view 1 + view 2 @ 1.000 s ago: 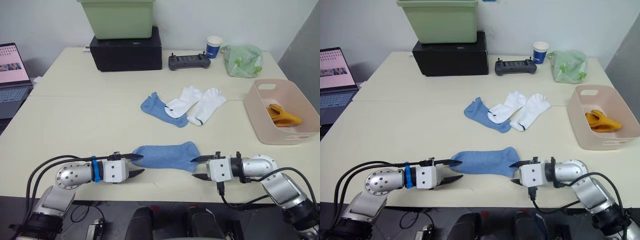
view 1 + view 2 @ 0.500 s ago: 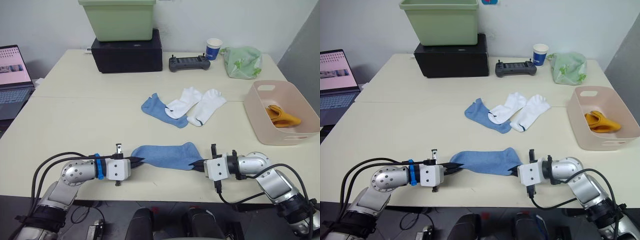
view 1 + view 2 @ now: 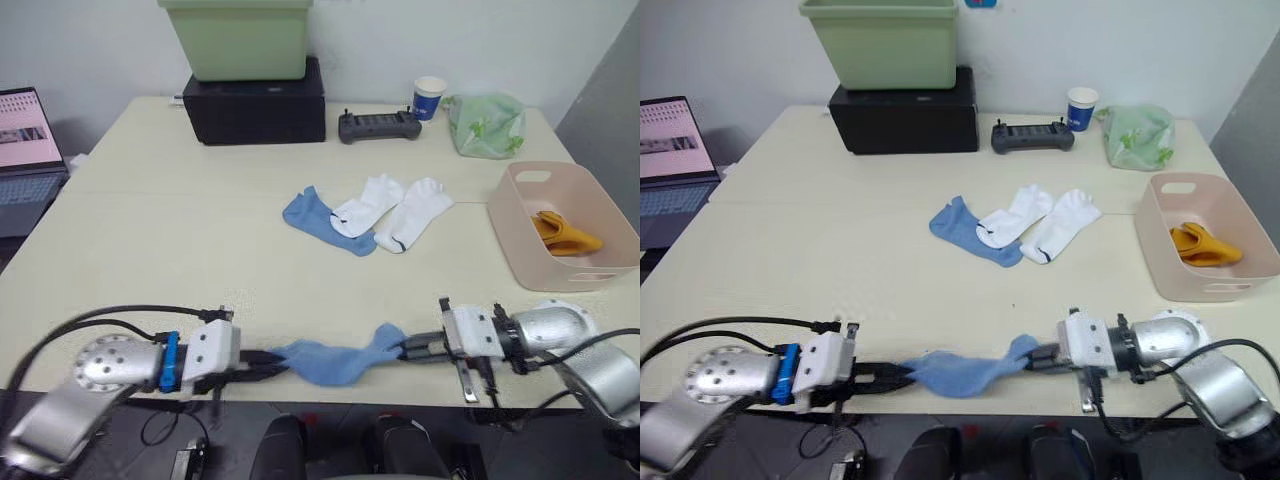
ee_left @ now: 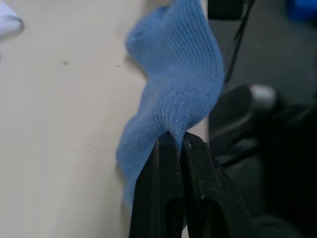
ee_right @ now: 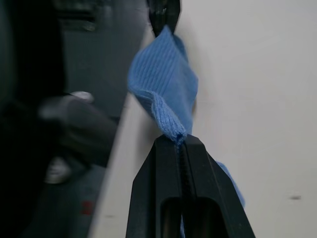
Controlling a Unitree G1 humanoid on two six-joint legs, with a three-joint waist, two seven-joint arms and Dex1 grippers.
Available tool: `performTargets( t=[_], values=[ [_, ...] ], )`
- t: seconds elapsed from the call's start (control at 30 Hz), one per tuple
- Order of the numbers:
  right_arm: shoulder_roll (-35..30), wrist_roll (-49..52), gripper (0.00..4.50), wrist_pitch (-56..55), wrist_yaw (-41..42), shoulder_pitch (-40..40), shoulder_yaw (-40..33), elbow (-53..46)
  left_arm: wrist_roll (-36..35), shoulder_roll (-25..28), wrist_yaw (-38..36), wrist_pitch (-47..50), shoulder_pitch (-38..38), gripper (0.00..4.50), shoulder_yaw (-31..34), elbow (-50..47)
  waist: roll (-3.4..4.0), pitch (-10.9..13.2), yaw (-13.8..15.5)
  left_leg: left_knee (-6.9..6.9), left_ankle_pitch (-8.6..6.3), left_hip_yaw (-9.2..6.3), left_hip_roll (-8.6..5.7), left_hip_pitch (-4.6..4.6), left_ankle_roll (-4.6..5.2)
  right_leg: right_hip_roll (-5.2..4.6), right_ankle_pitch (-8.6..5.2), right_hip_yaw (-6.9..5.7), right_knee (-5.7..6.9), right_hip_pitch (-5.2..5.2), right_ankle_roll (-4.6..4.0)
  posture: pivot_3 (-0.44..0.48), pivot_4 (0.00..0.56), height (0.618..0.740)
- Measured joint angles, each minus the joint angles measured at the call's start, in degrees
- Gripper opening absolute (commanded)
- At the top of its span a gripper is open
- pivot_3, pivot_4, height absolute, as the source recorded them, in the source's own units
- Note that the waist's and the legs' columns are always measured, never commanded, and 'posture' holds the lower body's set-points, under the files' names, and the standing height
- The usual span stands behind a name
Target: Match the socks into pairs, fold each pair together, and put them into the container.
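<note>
Stretching between left gripper (image 3: pixel 262 364) and right gripper (image 3: pixel 412 349), both clamping its ends: light blue sock (image 3: pixel 335 360).

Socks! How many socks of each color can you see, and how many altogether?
Light blue: 2, one held between the left gripper and right gripper at the table's near edge, one mid-table.
White: 2.
Mustard-orange: 1 folded bundle in the pink basin; sock count inside unclear.
Total: 4 socks plus the bundle.
</note>
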Motion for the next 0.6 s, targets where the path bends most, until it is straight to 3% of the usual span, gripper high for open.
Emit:
performTargets(
  t=[0.13, 0.3, 0.6],
  values=[
    [1.1, 7.6, 0.00, 12.0, -1.5, -1.0, 0.1, 1.7, -6.8, 0.8, 0.6, 14.5, -4.5, 0.01, -1.5, 0.8, -0.03, 0.0, 0.0, -0.18, 0.00, 0.12, -0.05, 0.13, 0.01, 0.03, -0.05, 0.12, -0.08, -0.01, 0.00, 0.000, 0.150, 0.740],
    [6.9, 7.8, 0.00, 18.1, -3.8, -7.4, 1.4, 11.5, -6.9, -5.2, 1.5, 24.1, -15.0, 0.01, -5.9, 7.5, -0.08, 0.1, 0.0, -0.21, 0.00, 0.18, -0.05, 0.00, 0.01, 0.11, -0.05, 0.05, -0.11, -0.12, -0.01, 0.000, 0.150, 0.740],
    [11.2, -5.7, 0.00, 10.8, -1.0, -20.3, 6.6, 32.0, 4.7, -12.6, 1.3, 24.1, -26.8, 0.01, -11.3, 21.5, -0.08, 0.1, 0.0, -0.17, 0.01, 0.17, -0.07, -0.39, 0.00, 0.13, 0.10, -0.05, -0.07, -0.46, -0.28, 0.000, 0.150, 0.740]
  ],
)
